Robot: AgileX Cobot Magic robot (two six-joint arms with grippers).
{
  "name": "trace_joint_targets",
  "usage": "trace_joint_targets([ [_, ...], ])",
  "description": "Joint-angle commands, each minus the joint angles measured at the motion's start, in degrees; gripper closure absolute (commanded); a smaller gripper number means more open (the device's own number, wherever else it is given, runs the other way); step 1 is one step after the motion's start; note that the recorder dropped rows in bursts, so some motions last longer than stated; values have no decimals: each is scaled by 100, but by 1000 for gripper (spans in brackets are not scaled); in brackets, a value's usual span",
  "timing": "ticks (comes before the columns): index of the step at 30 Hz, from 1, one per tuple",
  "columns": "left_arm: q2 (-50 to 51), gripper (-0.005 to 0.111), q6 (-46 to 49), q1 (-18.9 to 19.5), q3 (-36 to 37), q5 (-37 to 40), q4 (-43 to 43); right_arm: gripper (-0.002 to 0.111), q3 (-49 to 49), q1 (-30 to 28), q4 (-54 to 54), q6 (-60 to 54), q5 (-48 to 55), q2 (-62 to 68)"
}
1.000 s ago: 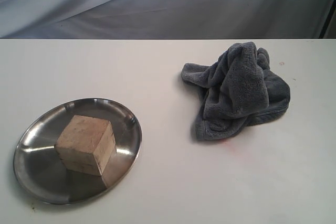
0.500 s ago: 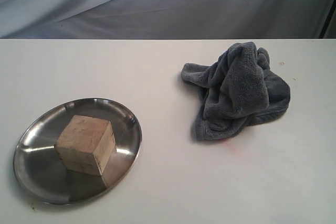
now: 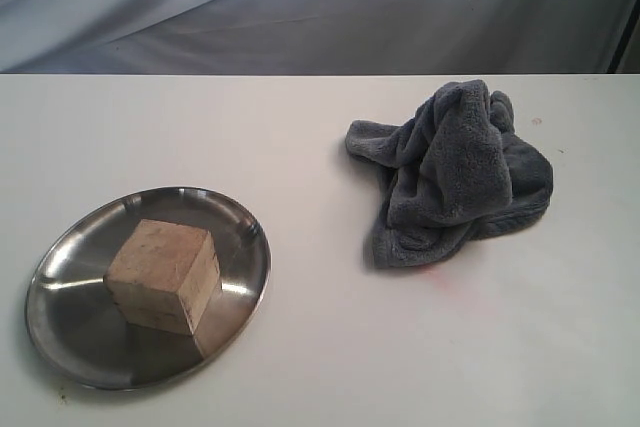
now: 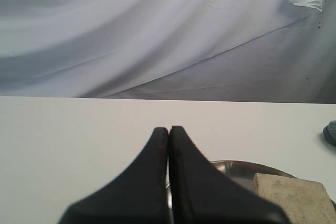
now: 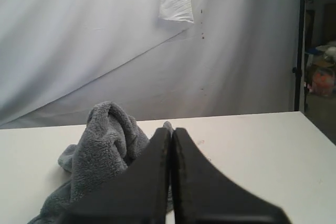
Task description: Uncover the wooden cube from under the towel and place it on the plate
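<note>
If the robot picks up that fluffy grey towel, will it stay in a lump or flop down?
The fluffy dark blue-grey towel would probably flop and hang, since it lies crumpled in soft folds. Its plush pile likely makes it grippy, not slippery.

White table (image 3: pixel 320 347); steel plate (image 3: pixel 70 322) near left edge; crumpled towel (image 3: pixel 450 177) at right, well apart

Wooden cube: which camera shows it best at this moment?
The exterior view: the wooden cube sits whole on the plate, top and two sides visible. The left wrist view catches only part of it at the frame edge, beyond the shut left pincer. The right wrist view shows none of it, only the towel.
</note>
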Motion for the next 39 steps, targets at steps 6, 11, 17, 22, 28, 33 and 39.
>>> trace_joint_targets([
  [6,-9,105,-14,-5,25,-9,4,108,130,-49,-202,-1170,67,-25],
  [11,-9,105,-14,-5,25,-9,4,108,403,-49,23,-1256,-11,-25],
  [17,-9,105,-4,-5,25,-9,4,108,403,-49,8,-1256,-65,-25],
  [22,-9,105,-4,-5,25,-9,4,108,403,-49,107,-1057,-107,-25],
  [28,-9,105,-4,-5,25,-9,4,108,403,-49,134,-1045,-207,-25],
  [33,-9,105,-16,-5,25,-9,4,108,403,-49,134,-1045,-207,-25],
  [39,-9,105,-16,-5,25,-9,4,108,403,-49,134,-1045,-207,-25],
])
